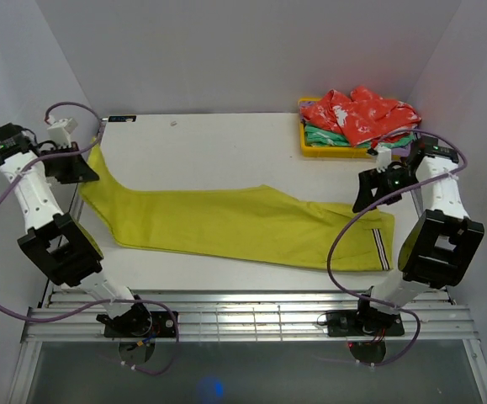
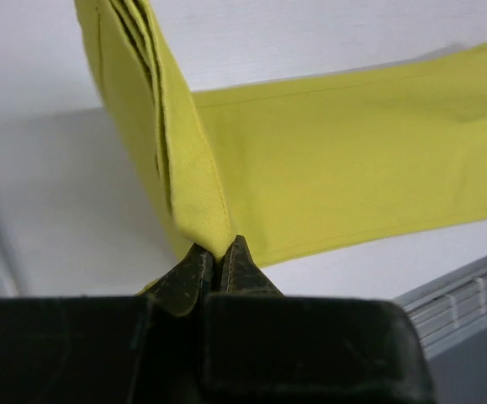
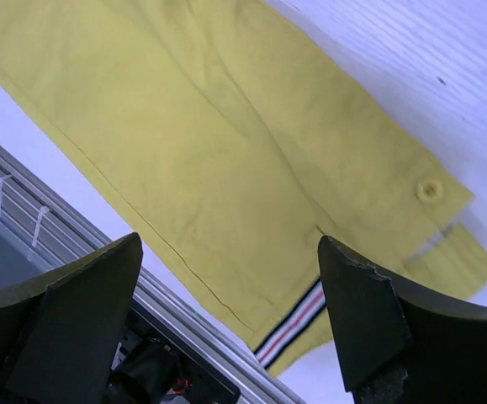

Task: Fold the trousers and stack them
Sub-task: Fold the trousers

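- The trousers [image 1: 243, 223] are lying lengthwise across the white surface [image 1: 209, 143], with the waistband to the right, near the front edge, and the leg ends to the left.
- The left hand [image 2: 218, 261] is pinching the leg-end hem with its fingers closed tight on it, and the layered cloth is rising off the surface there.
- The right hand [image 3: 226, 252] is hovering over the waistband end with its fingers spread wide, gripping nothing.
- The striped strip [image 3: 292, 326] and a button [image 3: 430, 190] are showing below it.
- A red garment [image 1: 361, 114] is sitting atop a green garment [image 1: 323, 135] in a yellow tray [image 1: 306, 150] at the far right corner, apart from the trousers.
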Available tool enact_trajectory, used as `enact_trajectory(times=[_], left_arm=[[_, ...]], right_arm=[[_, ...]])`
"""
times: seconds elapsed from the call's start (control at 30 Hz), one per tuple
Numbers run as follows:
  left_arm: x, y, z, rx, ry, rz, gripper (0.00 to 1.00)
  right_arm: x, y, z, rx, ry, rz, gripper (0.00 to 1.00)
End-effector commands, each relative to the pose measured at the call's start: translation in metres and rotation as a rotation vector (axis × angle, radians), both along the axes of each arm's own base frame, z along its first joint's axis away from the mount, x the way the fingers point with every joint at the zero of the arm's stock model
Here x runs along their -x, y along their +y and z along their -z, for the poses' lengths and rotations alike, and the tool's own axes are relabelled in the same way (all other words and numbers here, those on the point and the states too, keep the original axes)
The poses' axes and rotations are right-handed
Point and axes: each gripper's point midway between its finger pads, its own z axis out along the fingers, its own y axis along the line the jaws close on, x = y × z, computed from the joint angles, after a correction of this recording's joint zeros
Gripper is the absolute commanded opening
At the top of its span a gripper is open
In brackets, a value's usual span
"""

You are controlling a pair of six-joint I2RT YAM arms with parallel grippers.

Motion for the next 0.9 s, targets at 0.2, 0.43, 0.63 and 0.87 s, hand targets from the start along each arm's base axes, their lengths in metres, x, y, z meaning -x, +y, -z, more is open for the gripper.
enact_trajectory(times=[0.2, 0.43, 0.63, 0.87], left_arm=[[0.008, -0.191, -0.041, 0.3, -0.058, 0.238, 0.0], [0.01, -0.26, -0.025, 0.376, -0.034, 0.311, 0.0], [0.019, -0.314, -0.015, 0.403, -0.023, 0.38, 0.0], [0.025, -0.351, 0.009, 0.389, -0.003, 0.403, 0.0]], right_arm=[[0.038, -0.107, 0.039, 0.075, 0.105, 0.192, 0.9], [0.046, -0.127, 0.06, 0.072, 0.141, 0.252, 0.9], [0.05, -0.125, 0.074, 0.057, 0.181, 0.273, 0.9], [0.056, -0.116, 0.084, 0.02, 0.208, 0.272, 0.9]])
